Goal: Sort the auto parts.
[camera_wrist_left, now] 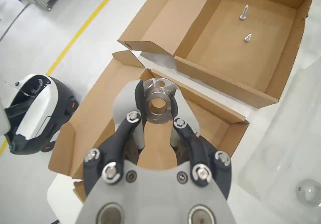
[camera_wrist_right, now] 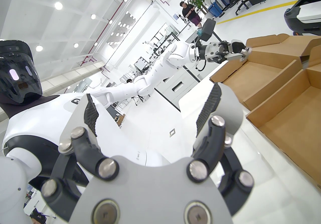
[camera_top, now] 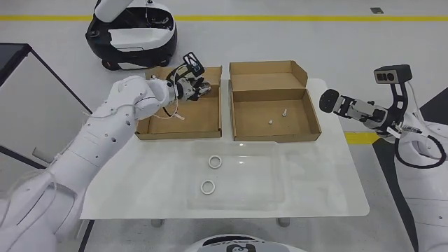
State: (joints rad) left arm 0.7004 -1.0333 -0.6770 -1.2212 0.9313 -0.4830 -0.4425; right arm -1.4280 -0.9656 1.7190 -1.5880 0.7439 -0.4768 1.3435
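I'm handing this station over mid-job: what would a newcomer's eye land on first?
The left gripper, shut on a shiny metal flange over the left cardboard box. Next come two bolts lying in the right cardboard box, and two rings in the clear tray in front of the boxes.

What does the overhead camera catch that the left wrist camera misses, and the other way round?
The top view adds the right gripper, off the right edge of the table, and two rings lying in front of the boxes. The left wrist view adds a close look at the metal flange: its centre hole, and the fingers pressed against its sides. Shared: the left gripper holding that part over the left box, and two bolts in the right box.
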